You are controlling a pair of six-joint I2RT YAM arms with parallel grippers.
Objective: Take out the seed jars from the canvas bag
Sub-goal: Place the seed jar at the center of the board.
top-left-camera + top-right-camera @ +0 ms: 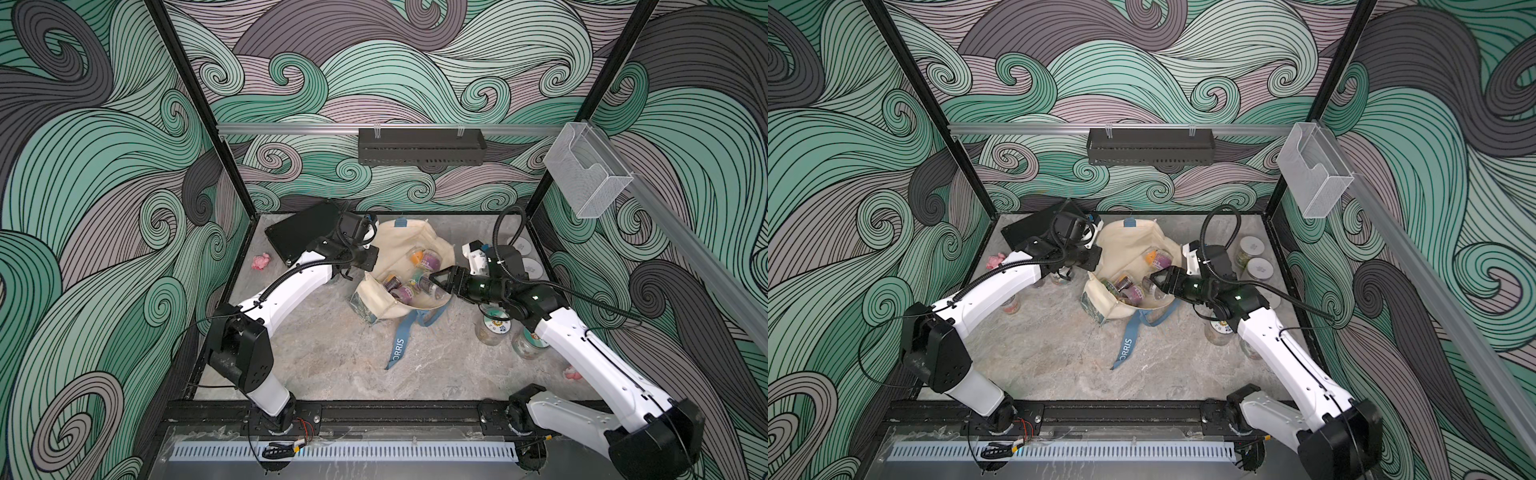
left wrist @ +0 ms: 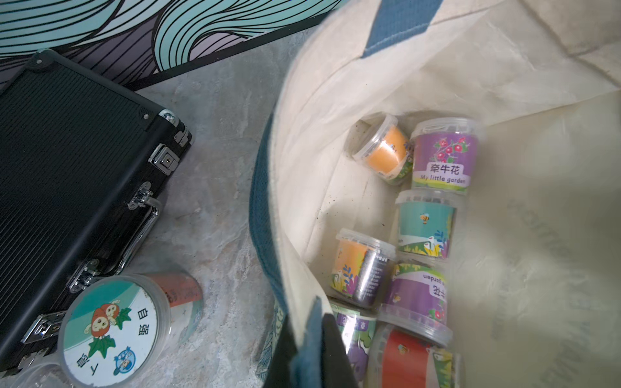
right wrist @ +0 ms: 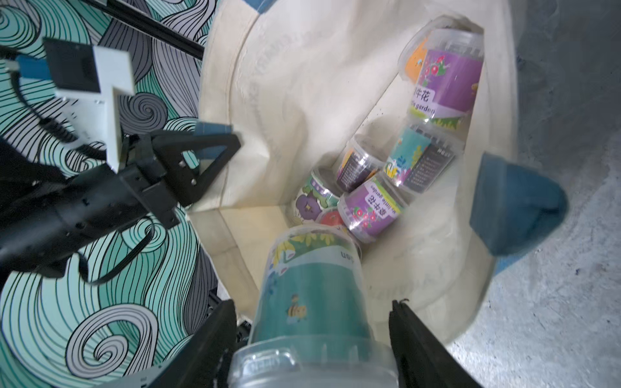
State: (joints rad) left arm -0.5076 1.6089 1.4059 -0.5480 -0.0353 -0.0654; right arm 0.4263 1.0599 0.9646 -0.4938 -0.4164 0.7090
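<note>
Near the left edge of the table (image 1: 332,353) a pink lump (image 1: 262,262) is seen, and a black case (image 1: 299,235) is laid in the far left corner. Just beside the case a cartoon-lid jar (image 2: 114,329) is stood. The left gripper (image 3: 232,136) is closed on the rim of the bag (image 1: 399,237), at a blue strap. The bag is placed in the middle of the table, towards the far edge, and its mouth is open. Several jars (image 2: 433,215) are lying inside it, on their sides. The right gripper (image 3: 314,307) is clamped on a teal jar (image 3: 302,278), in the mouth of the bag near its right rim. Three white-lid jars (image 1: 532,268) are stood at the right edge, and two sticker-lid jars (image 1: 494,328) beside the right arm.
</note>
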